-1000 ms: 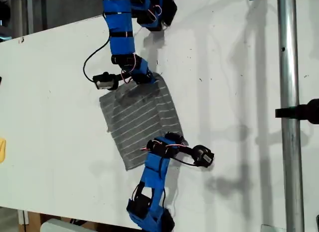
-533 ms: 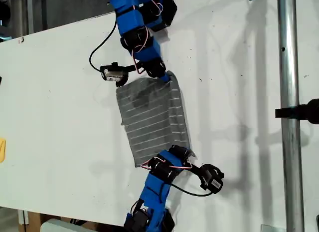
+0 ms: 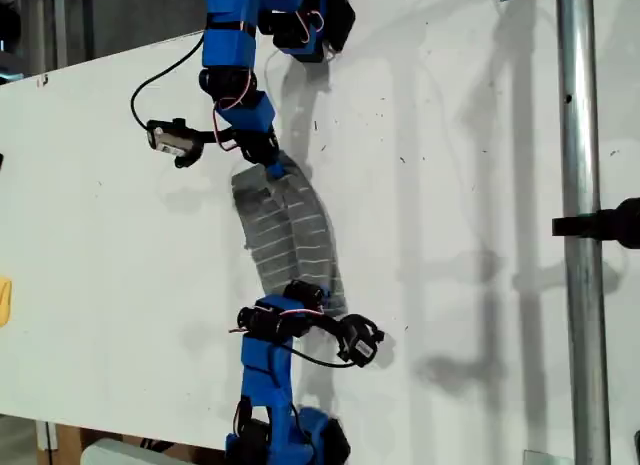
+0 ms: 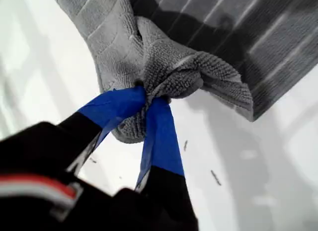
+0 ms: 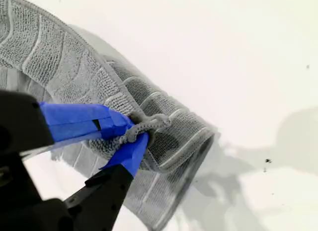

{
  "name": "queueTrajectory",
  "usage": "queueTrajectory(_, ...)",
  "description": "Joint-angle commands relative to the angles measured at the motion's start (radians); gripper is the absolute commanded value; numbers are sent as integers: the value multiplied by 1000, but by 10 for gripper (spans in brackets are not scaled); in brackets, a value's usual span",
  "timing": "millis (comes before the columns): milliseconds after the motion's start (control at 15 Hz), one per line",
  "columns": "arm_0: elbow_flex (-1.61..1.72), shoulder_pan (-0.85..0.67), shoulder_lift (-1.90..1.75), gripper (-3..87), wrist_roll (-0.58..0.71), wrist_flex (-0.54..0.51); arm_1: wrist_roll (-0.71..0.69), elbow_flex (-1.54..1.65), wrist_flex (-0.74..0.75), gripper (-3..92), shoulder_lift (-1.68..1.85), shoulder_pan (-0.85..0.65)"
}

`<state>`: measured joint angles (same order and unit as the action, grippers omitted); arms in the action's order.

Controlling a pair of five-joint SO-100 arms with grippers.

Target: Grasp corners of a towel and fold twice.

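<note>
My first gripper (image 4: 146, 99) is shut tight on a bunched-up corner of the towel (image 4: 164, 67). The two blue tips pinch the cloth with no gap. My second gripper (image 5: 134, 134) is also shut on a towel corner, where the cloth curls over in a roll.

In the exterior view, one arm (image 3: 268, 355) comes in from the tabletop (image 3: 450, 185) edge at the view's bottom and holds the towel's near end. I cannot tell from the wrist views whether it is my first or my second. The towel (image 3: 290, 230) sits in the middle of the tabletop, between the two arms. It is humped up in a long narrow arch, with one side lifted and the other side on the white top. The other arm (image 3: 228, 45) reaches in from the far edge and holds the far end.

I think this is the first fold, about halfway over. Next, both corners need to go across together to the side that lies flat. They should come down right on the two free corners. Then both jaws should open and let go. If one arm goes faster, the fold will be crooked.
</note>
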<state>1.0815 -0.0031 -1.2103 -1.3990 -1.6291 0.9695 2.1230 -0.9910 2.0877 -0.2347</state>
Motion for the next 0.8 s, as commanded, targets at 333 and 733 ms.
queueTrajectory(333, 86, -472, -155, -17, 324, -38, -376, -443, 354, -3, -492, -382)
queueTrajectory(733, 238, -460, -244, -16, 305, -11, -348, -578, 146, -3, -497, -402)
